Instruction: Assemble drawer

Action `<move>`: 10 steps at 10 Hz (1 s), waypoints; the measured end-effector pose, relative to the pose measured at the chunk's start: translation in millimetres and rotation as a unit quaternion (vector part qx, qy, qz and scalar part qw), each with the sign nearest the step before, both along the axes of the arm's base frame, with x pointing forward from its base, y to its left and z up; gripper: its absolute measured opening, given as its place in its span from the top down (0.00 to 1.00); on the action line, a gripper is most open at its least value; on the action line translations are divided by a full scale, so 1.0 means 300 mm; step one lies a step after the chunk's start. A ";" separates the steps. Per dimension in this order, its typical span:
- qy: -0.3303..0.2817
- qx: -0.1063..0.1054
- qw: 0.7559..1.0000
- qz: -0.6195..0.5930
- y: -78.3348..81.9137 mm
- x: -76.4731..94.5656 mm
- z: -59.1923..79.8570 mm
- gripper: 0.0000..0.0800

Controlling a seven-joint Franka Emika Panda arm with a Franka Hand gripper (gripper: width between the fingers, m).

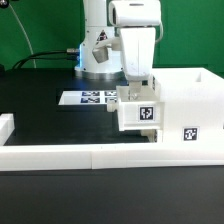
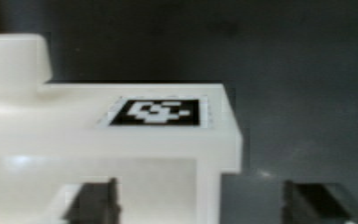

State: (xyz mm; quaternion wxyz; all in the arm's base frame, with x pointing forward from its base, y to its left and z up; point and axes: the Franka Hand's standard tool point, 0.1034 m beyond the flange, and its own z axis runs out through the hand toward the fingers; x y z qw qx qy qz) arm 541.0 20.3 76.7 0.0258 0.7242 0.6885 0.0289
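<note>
The drawer parts stand on the black table (image 1: pixel 40 100) toward the exterior view's right: a small tray (image 1: pixel 138 114), white with a black-and-white square tag on its near face, sits directly below the gripper (image 1: pixel 138 97), and the larger box casing (image 1: pixel 190 108) stands just beside it on the exterior view's right, bearing its own square tag low on the near face. Tray and casing touch. In the wrist view the tray (image 2: pixel 105 140) appears as a white block with a tag on its front face, and the two dark fingertips (image 2: pixel 94 200) are spread apart, one in front of the white body and the other out over the dark table surface. The gripper (image 2: pixel 202 200) is thus open-jawed and pinches nothing that can be seen. Behind the tray, the marker board (image 1: pixel 88 98) lies flat on the table near the arm's base. A long low white border rail (image 1: pixel 110 155) runs along the near edge of the table, with a short white rail piece (image 1: pixel 5 126) at the exterior view's left.
</note>
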 end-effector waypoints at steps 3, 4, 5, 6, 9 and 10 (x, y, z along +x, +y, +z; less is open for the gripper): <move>-0.013 -0.011 1.000 0.001 -0.058 0.024 0.084 0.19; -0.012 -0.016 1.000 0.010 -0.096 0.029 0.101 0.19; -0.012 -0.017 1.000 0.005 -0.121 0.035 0.111 0.19; -0.011 -0.016 1.000 0.008 -0.120 0.031 0.105 0.19; -0.008 -0.014 1.000 0.011 -0.129 0.027 0.095 0.19; -0.005 -0.001 0.999 0.035 -0.152 0.022 0.069 0.19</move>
